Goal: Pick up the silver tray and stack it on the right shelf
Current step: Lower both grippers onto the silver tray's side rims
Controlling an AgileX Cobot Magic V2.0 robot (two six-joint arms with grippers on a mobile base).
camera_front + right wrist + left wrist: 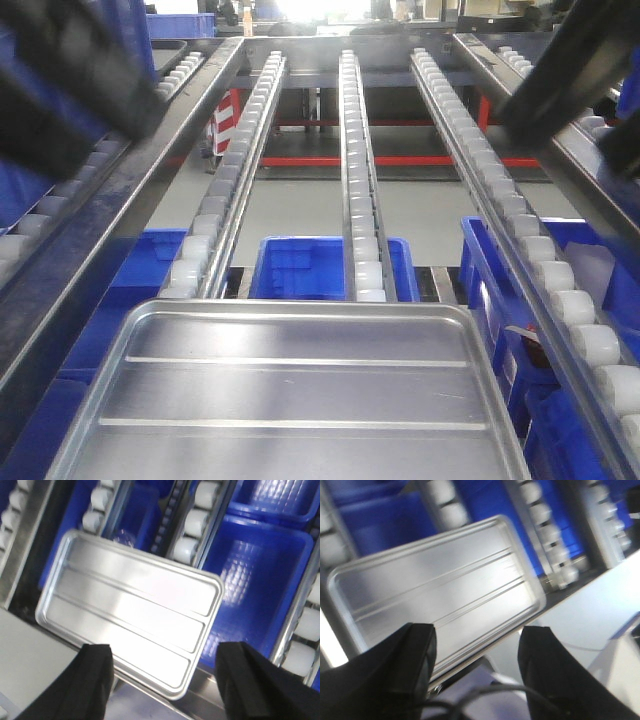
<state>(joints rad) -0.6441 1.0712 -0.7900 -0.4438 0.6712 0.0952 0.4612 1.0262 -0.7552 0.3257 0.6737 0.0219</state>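
The silver tray, shiny with two long ridges, lies flat at the front end of the roller rack, at the bottom of the front view. It also shows in the left wrist view and in the right wrist view. A steel bar runs under its near edge. My left gripper is open and empty, above the tray's near edge. My right gripper is open and empty, above the tray's near right corner. Both arms are dark blurs at the upper left and upper right.
Blue bins sit below the roller lanes, with more on the right and one under the right wrist. Another roller lane runs along the left. A pale flat surface lies on the near side of the rack.
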